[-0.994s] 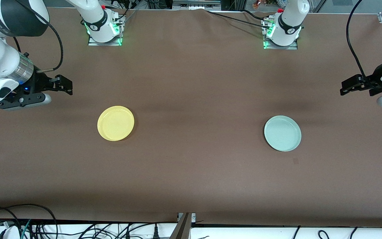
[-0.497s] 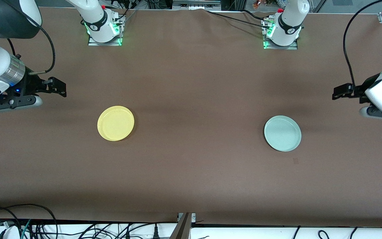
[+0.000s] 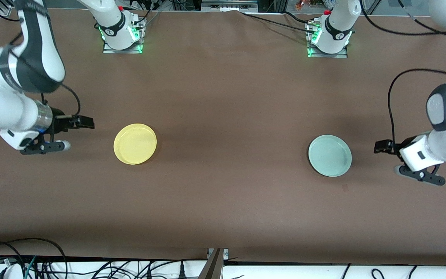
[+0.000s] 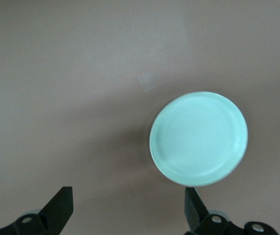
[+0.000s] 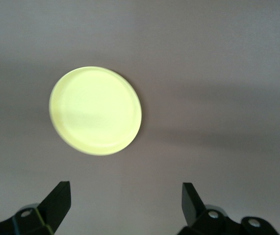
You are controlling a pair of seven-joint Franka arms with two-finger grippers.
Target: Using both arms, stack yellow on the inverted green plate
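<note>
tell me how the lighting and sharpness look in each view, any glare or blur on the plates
Front view: even light, sharp, soft arm shadows on the brown table; yellow plate and green plate show no glare. Left wrist view: slightly soft, green plate bright, dim shadow beside it. Right wrist view: yellow plate overexposed, washed pale, edges soft.

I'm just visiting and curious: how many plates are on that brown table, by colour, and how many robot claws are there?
Yellow plate: 1
Green plate: 1
Grippers: 2, the left gripper beside the green plate, the right gripper beside the yellow plate, both open
Total: 4
</note>
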